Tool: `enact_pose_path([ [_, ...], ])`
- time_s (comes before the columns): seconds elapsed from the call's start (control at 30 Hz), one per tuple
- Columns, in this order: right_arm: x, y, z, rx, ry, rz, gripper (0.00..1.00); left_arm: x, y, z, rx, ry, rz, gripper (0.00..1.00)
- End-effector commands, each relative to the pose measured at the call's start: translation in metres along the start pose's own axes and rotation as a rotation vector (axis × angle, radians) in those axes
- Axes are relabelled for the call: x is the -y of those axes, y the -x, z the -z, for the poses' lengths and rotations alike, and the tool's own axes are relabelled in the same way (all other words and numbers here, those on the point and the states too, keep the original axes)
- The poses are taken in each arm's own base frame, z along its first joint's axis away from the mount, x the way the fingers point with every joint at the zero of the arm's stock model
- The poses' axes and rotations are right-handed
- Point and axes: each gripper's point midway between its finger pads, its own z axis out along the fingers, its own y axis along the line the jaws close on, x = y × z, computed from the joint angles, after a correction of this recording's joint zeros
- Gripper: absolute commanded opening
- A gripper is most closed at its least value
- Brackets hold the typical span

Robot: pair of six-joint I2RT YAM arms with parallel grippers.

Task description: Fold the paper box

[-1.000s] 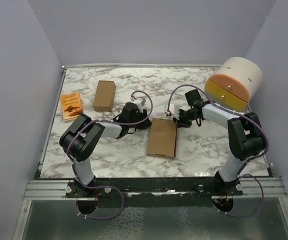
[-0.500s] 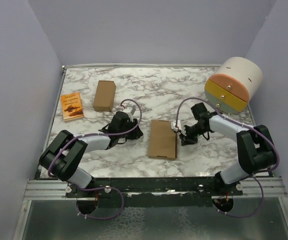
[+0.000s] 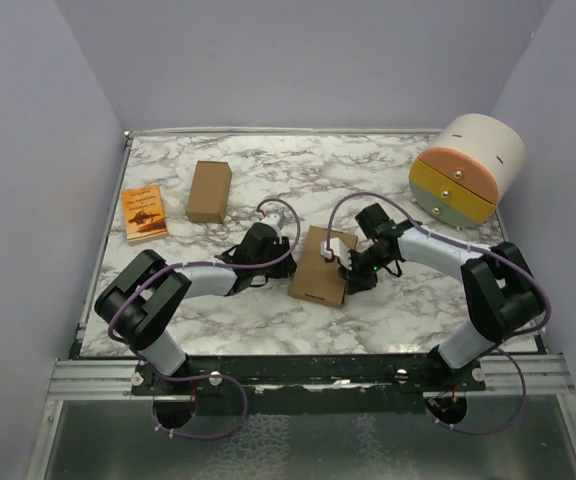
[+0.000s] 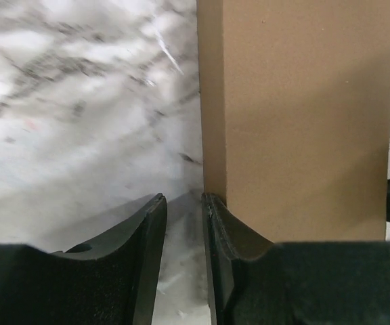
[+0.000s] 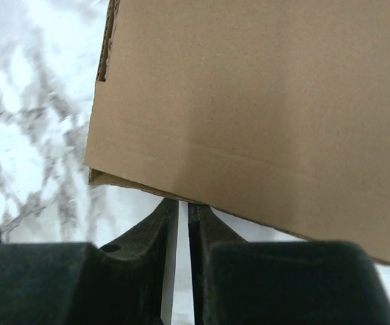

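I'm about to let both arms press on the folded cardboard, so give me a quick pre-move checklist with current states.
1. Paper box lies between both claws: ok.
2. Left claw fingers nearly closed, holding nothing, at the box's side: ok.
3. Right claw nearly closed, empty, beside the box's edge: ok.
4. Whether the right claw touches the cardboard: cannot tell.
5. Second brown box and orange booklet lie away from both arms: ok.

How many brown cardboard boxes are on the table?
2. The paper box lies mid-table between the two grippers. A narrower brown box sits far left, beside the orange booklet. None looks hidden.
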Motion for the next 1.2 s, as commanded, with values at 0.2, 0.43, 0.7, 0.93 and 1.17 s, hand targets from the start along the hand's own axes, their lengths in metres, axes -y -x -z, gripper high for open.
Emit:
enact_pose_path([
  [0.2,0.090,0.027,0.034,0.090,-0.222,0.034,0.19,-0.020,0.039,0.005,0.062,0.018,0.034,0.39],
  [0.43,0.048,0.006,0.025,0.118,-0.155,0.102,0.18,-0.032,0.006,0.029,0.023,0.033,0.058,0.39],
  [0.7,0.048,0.009,0.014,0.155,-0.102,0.185,0.04,-0.025,-0.009,0.029,-0.030,-0.016,0.068,0.16],
  [0.93,0.031,0.058,-0.006,0.198,-0.021,0.263,0.01,0.038,-0.012,0.007,-0.088,-0.148,-0.018,0.11],
  [1.17,0.040,0.051,-0.009,0.115,-0.085,0.196,0.02,0.045,-0.016,0.006,-0.093,-0.123,-0.032,0.10],
])
